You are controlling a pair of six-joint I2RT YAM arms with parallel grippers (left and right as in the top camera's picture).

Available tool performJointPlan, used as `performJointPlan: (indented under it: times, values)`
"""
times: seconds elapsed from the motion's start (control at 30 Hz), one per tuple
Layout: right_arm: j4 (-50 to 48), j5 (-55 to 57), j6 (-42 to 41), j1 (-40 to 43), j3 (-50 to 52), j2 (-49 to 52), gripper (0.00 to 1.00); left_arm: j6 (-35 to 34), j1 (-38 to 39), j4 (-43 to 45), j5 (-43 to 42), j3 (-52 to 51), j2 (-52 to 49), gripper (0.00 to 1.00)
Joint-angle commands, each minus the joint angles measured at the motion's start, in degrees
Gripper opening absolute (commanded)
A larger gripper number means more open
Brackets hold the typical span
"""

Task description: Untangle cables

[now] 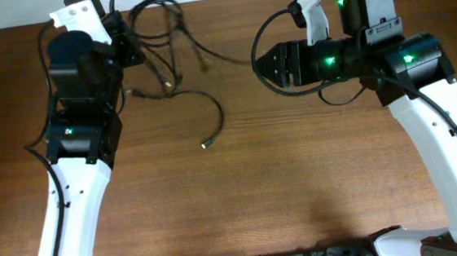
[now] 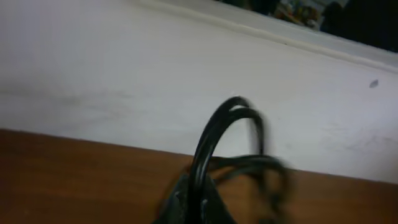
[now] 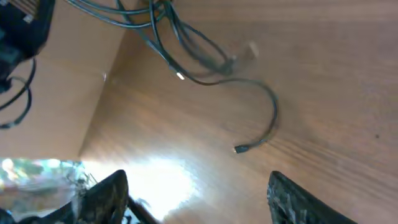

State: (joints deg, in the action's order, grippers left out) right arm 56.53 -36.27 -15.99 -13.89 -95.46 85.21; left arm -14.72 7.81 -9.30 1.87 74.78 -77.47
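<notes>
Brown wooden table [image 1: 298, 180] meets a white wall [image 2: 93, 56] at its far edge. Near that edge, on the left, the cables [image 1: 160, 35] hang in a loose tangle — one strand trails out to a small plug [image 1: 207, 144] on the wood. The left gripper [image 1: 126, 44] is clenched on the cables, a loop rising from its fingers. The right gripper [image 1: 261, 63] hovers to their right — jaws spread wide, holding nothing.
</notes>
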Motion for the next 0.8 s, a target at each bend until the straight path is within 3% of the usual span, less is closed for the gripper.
performJointPlan:
  times: [0.0, 0.2, 0.37, 0.6, 0.77]
  values:
    - [0.5, 1.2, 0.7, 0.5, -0.4, -1.4, 0.93, 9.1, -0.6, 0.6, -6.6, 0.7, 4.1, 0.00]
    - [0.9, 1.2, 0.8, 0.5, -0.4, -1.4, 0.96, 18.9, -0.6, -0.4, -21.3, 0.7, 7.5, 0.00]
    - [0.4, -2.8, 13.5, 0.4, -0.5, -1.5, 0.98, 19.4, -0.6, -2.8, -33.8, 0.7, 8.3, 0.00]
    - [-1.0, -12.3, 25.2, 0.3, -0.5, -2.7, 0.98, 19.3, -0.3, -4.9, -42.1, 0.7, 8.3, 0.00]
    - [-1.5, -13.1, 29.2, 0.3, -0.5, -2.8, 0.98, 19.3, 4.5, -4.5, -42.6, 0.7, 8.3, 0.00]
